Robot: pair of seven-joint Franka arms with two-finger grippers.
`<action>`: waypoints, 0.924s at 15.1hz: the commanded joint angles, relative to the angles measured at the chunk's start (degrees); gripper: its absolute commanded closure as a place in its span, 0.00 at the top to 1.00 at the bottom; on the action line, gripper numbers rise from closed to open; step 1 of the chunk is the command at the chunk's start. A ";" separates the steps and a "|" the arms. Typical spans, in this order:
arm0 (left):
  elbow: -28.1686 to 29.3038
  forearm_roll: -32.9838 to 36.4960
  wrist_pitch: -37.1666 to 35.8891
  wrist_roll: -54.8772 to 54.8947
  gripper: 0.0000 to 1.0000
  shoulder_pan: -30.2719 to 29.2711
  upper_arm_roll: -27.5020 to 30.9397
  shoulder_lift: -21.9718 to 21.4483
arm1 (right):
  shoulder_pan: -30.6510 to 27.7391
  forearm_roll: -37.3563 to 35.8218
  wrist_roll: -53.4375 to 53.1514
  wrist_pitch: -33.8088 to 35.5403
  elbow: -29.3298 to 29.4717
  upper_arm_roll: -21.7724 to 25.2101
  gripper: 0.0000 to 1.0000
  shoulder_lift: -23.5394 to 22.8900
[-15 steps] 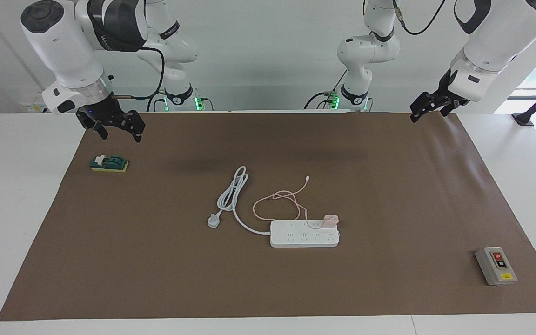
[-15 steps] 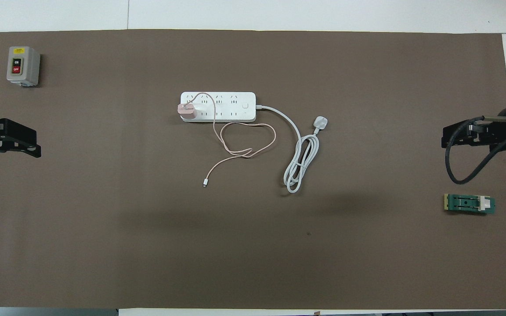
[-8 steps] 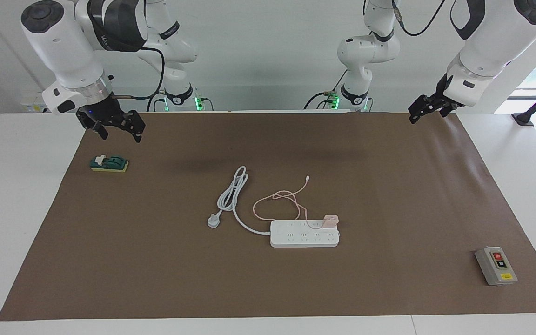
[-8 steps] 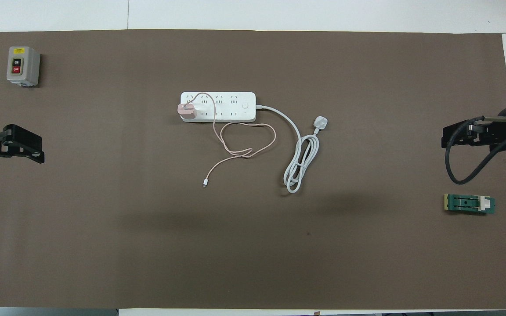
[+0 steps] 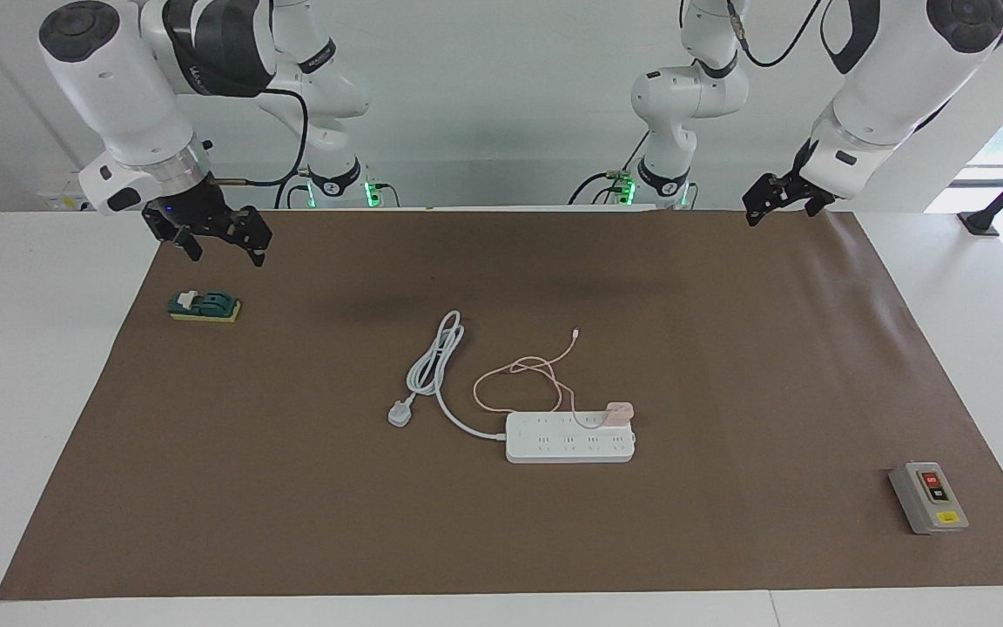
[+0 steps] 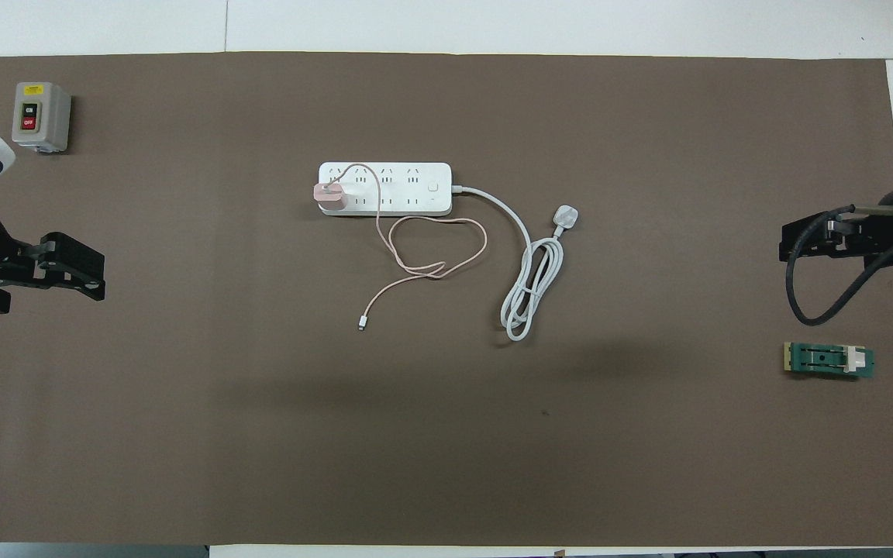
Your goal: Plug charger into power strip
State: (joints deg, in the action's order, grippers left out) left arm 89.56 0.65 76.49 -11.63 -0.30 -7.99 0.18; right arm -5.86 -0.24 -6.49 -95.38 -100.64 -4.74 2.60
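So we've got a white table (image 5: 49, 366) with a big brown mat (image 5: 728, 366) laid over most of it, pale wall up by the robot bases, and a bright window off past the left arm's end.

Using the power strip (image 5: 569, 439) as our landmark: it's lying flat around the middle of the mat, and the charger (image 5: 619, 409) sits on top of it, at the strip's end toward the left arm, pink cable (image 5: 514, 370) looping off toward the robots. The strip's white cord (image 5: 434, 359) and plug (image 5: 400, 414) are coiled just beside it, toward the right arm's end.

Left gripper (image 5: 773, 197) hangs in the air over the middle of the mat's left-arm end, well apart from the strip, fingers spread, gripping nothing. Right gripper (image 5: 218, 242) is up over the middle of the mat's right-arm end, also spread wide and empty, above a little green block (image 5: 204, 307).

Grey switch box (image 6: 40, 116) sits well away from the strip toward the left arm's end, with 2 buttons: the red one reads OFF, the black one's label we can't really make out.
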 commanded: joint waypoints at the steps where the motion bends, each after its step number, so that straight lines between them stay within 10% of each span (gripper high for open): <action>1: 3.16 0.76 1.55 1.69 1.00 1.79 1.93 -2.29 | -0.47 -0.03 -0.63 0.90 0.09 -0.45 1.00 0.30; 14: 4.22 0.67 6.83 7.58 1.00 1.44 2.46 -1.33 | -0.47 -0.03 -0.63 0.90 0.09 -0.45 1.00 0.30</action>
State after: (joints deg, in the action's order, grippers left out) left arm 92.30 0.65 81.54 -5.35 0.46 -6.22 0.05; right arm -5.86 -0.24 -6.49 -95.38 -100.64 -4.74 2.60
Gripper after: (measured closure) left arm 0.000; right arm 0.000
